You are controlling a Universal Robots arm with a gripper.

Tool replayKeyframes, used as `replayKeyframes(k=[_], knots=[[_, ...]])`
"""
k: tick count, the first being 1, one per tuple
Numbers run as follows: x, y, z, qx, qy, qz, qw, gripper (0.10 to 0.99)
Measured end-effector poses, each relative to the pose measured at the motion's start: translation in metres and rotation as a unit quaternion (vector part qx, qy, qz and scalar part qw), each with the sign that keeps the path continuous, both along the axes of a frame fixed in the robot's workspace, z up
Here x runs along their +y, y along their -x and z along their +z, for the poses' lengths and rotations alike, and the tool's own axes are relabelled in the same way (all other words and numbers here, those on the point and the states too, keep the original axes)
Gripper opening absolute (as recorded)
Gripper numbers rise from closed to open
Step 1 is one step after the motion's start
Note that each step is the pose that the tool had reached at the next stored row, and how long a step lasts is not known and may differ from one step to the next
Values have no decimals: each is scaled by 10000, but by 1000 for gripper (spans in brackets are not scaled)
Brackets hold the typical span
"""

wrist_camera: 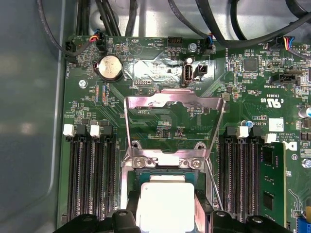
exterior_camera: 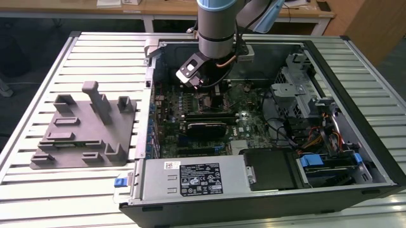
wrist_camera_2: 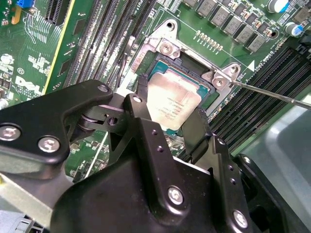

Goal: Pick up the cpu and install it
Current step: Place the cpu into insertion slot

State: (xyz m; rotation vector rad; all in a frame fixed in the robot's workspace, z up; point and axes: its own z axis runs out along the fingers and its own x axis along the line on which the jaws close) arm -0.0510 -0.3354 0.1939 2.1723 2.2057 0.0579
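the end effector is clamped on the cpu: in the second wrist view its black fingers press against two opposite edges of the silver-topped chip. the cpu sits squarely over the socket on the green motherboard. whether it is fully seated or just above the contacts i cannot tell. in the first wrist view the cpu lies just below the socket's screwed bracket. the metal load plate is swung open and stands up behind it. the thin lever runs along one side of the socket, clear of the chip. rows of black memory slots flank the socket on both sides. a memory stick fills one slot on the far side from the coin battery.

in the exterior view the arm reaches straight down into the open computer case. the case takes up the table from its middle to the edge at the exterior view's right. the arm's wrist hangs over the upper part of the board, near the case's far wall. the power supply sits in the case along its near wall. the grey holder lies on the table outside the case, toward the edge at the exterior view's left, well apart from the arm.
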Motion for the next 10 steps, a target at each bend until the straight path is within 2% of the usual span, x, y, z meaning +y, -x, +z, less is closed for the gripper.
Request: replayKeyframes(k=[10], knots=[[-3, 0, -10, 1, 1, 0, 10000, 525]])
